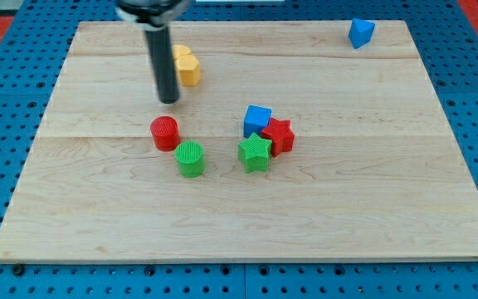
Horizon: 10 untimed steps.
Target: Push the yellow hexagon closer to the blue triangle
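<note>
Sitting at far left of the board [98, 208], the yellow hexagon [187, 66] is partly hidden behind my rod; it looks like two yellow pieces stacked or abutting, hard to tell which. My tip [169, 101] rests just near and slightly left of the hexagon, close beside it; contact cannot be confirmed. No jaws on this rig, only a bare rod, so nothing is clasped or let go and there is no open or closed state to tell

Key relation: the blue triangle [360, 32] lies at far right, well apart from the hexagon, almost straight to the right and a bit farther back. So the push line runs left to right along the far edge. My tip is on the near-left side of the hexagon, roughly the correct side but too far toward near. A shove from here would likely drive the block far and right, maybe off the back edge. Judgement: tip should shift further left, level with the hexagon, then sweep right

Path between the two looks free. Other blocks sit nearer and clear of that line: red cylinder [165, 133] and green cylinder [191, 159] just near of my tip, then a cluster of blue cube [257, 119], red star [280, 136] and green star [255, 154], touching, mid-board

Task looks barely begun; gap is wide
</note>
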Tool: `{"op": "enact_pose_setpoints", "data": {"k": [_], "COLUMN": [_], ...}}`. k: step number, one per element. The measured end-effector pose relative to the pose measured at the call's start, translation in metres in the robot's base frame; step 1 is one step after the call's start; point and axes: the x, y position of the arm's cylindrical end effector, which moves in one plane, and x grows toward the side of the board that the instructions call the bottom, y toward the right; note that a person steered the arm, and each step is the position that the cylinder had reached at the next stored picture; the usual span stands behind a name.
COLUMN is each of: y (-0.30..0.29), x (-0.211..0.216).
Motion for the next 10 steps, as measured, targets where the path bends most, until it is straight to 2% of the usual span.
{"op": "enact_pose_setpoints", "data": {"k": [1, 2, 4, 6, 8, 9, 10], "y": [0.001, 0.053, 0.079, 0.243, 0.266, 0.280, 0.278], "x": [-0.035, -0.060, -0.073, -0.098, -0.068, -0.111, -0.111]}}
